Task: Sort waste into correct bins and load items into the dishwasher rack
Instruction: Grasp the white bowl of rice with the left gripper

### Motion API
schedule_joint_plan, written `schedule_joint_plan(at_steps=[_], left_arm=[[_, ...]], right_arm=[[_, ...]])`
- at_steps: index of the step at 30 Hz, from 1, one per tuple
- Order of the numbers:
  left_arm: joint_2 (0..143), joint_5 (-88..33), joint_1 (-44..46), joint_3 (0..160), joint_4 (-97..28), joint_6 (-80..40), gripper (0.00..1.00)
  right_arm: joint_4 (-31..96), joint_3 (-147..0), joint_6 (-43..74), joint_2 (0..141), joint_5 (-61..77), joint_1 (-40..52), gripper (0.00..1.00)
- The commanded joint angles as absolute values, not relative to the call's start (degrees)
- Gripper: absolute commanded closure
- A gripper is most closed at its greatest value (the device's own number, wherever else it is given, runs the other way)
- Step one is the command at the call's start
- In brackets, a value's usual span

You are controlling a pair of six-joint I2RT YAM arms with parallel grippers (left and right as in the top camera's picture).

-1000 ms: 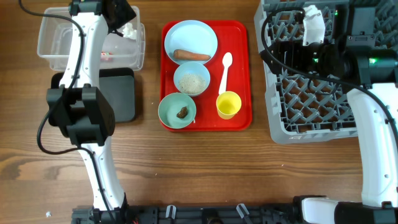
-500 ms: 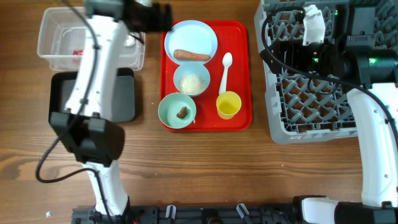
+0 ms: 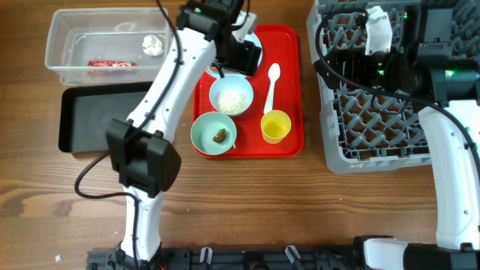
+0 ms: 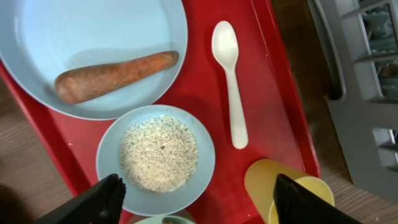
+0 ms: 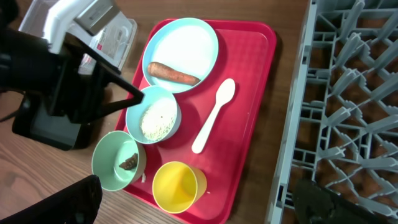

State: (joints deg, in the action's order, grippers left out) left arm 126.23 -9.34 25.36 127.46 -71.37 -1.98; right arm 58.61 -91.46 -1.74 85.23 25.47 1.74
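My left gripper [image 3: 237,54] [image 4: 196,208] is open and empty. It hovers over the red tray, above the light blue plate [image 4: 93,31] that holds the carrot piece [image 4: 115,68]. Below it are the small light blue bowl [image 3: 231,95] [image 4: 157,158] of rice-like crumbs, the white spoon [image 3: 271,84] [image 4: 229,81] and the yellow cup [image 3: 275,126] [image 4: 289,190]. The small light green bowl [image 3: 214,133] [image 5: 118,163] holds the brown lump [image 5: 129,162]. The wrapper [image 3: 111,64] and tissue [image 3: 152,45] lie in the clear tub [image 3: 67,34]. My right gripper [image 5: 199,208] is open and empty, high over the grey rack's [image 3: 375,142] left edge.
The black tray [image 3: 97,120] lies in front of the clear tub at the left. The flat red serving tray [image 3: 289,146] sits at the middle, with the rack close on its right. My left arm reaches across from the table's front edge to the red tray.
My left arm has swung right from over the clear tub to over the plate on the red tray. The tub's contents now show. My right arm has not moved.
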Motion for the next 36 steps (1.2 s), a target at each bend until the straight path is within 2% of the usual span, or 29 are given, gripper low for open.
schedule_joint_plan(at_steps=[1,7,14,17,25,31,34,36], left_arm=[[128.16,-10.0,26.28,127.39,-70.54,-9.41,0.26],[130.96,-10.0,27.38,127.37,-70.59,-12.78,0.31],[132.25,-9.37,29.32,124.44,-67.57,-16.36,0.55],[133.19,-5.37,30.59,122.48,-66.39,-19.99,0.62],[134.91,3.62,33.19,116.92,-61.6,-30.61,0.64],[134.91,5.04,33.17,113.3,-57.6,-30.72,0.65],[134.91,5.04,33.17,111.59,-55.9,-30.72,0.68],[134.91,5.08,33.17,111.57,-55.88,-30.65,0.73]], right_arm=[[58.78,-92.88,-1.3,85.86,25.52,2.02,0.0],[58.81,-92.88,-1.32,85.86,25.52,2.02,0.0],[58.72,-92.88,-1.3,85.89,25.52,2.02,0.0],[58.74,-92.88,-1.28,85.89,25.52,2.02,0.0],[58.85,-92.88,-1.3,85.89,25.52,2.02,0.0],[58.96,-92.88,-1.3,85.89,25.52,2.02,0.0],[58.96,-92.88,-1.28,85.89,25.54,2.02,0.0],[58.94,-92.88,-1.28,85.89,25.54,2.02,0.0]])
